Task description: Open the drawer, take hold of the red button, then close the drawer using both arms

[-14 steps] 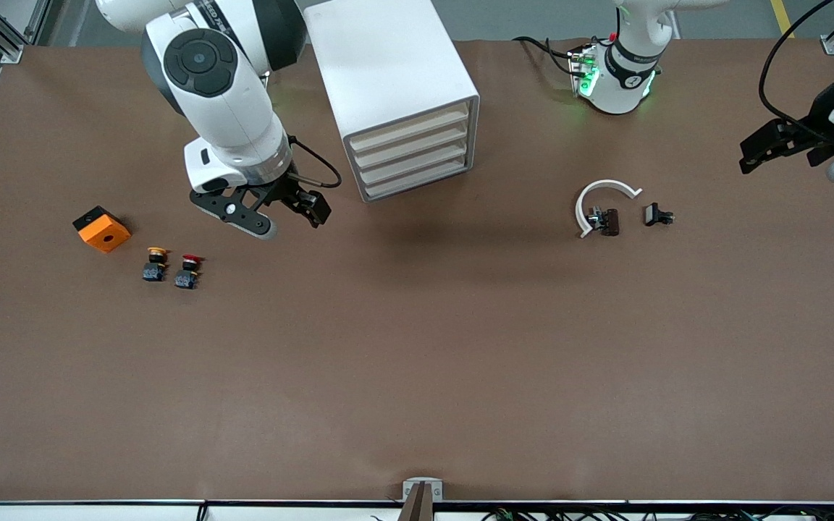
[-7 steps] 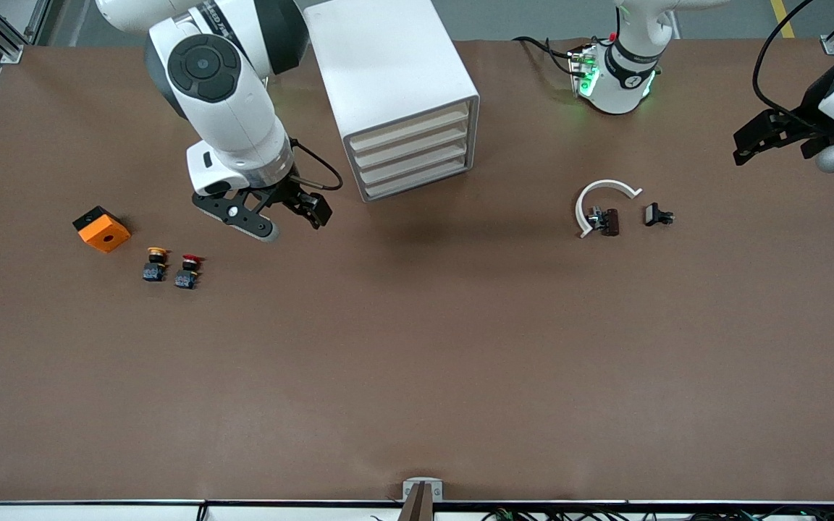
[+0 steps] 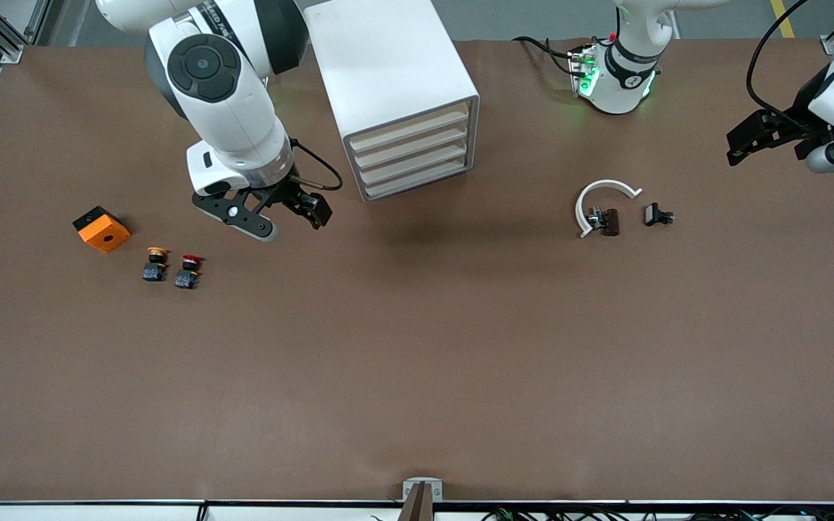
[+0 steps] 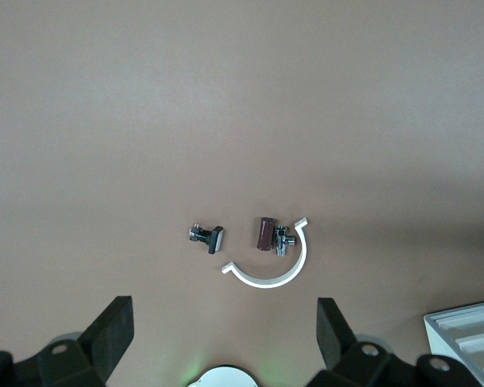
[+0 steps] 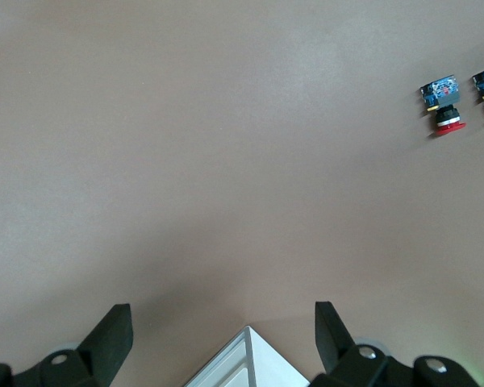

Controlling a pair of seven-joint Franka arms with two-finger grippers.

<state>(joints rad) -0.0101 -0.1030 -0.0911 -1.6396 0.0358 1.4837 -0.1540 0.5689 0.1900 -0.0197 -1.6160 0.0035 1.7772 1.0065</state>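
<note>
Your left gripper (image 3: pixel 750 141) has drifted farther from the front camera, fingers apart and empty; your right gripper (image 3: pixel 276 215) has barely moved, also spread. The button (image 3: pixel 187 271) lies untouched beside its yellow-capped twin (image 3: pixel 155 264); the drawer (image 3: pixel 408 134) remains closed.

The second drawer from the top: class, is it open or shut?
Shut. The drawer sits flush with the other three fronts in the cabinet; nothing is pulled out.

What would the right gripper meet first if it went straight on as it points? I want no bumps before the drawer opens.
Probably bare table: the open right gripper shows nothing between its fingers, and the red button lies off to one side.
</note>
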